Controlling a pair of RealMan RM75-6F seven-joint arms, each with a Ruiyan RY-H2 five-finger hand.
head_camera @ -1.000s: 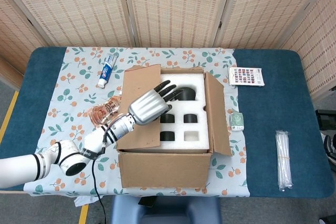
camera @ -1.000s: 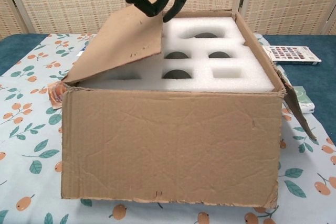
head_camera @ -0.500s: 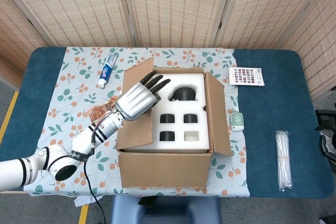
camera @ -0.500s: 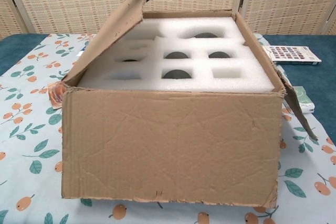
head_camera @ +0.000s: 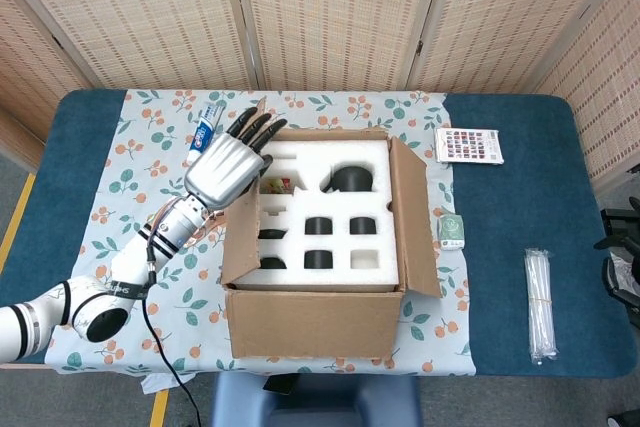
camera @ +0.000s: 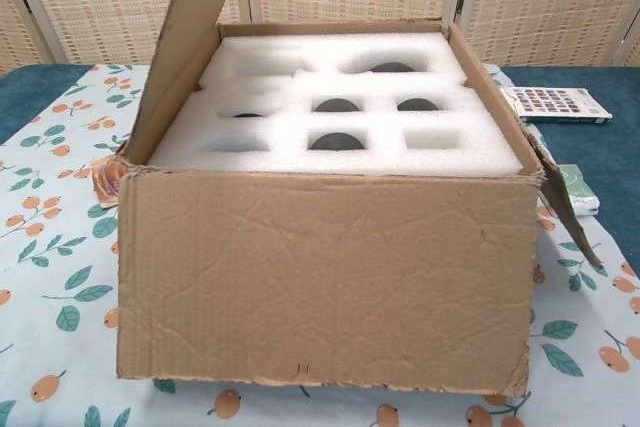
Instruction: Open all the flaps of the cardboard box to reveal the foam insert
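Wicker screens behind, floral cloth (head_camera: 140,162) on blue table. Cardboard box (head_camera: 315,322) at center, foam insert (head_camera: 330,212) exposed. Left hand (head_camera: 225,162), fingers spread, at box's 9 o'clock flap (head_camera: 240,232). Risk: the flap looks near upright, so it may spring back shut once released.

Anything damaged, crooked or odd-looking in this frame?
The cardboard box is worn: its bottom front edge is frayed and the front panel creased. The right flap sags outward with a ragged edge. A crumpled clear wrapper lies left of the box. The foam insert looks intact.

Silver-backed left hand (head_camera: 224,163), black fingers (head_camera: 252,128), white black-banded arm, seemingly black cable
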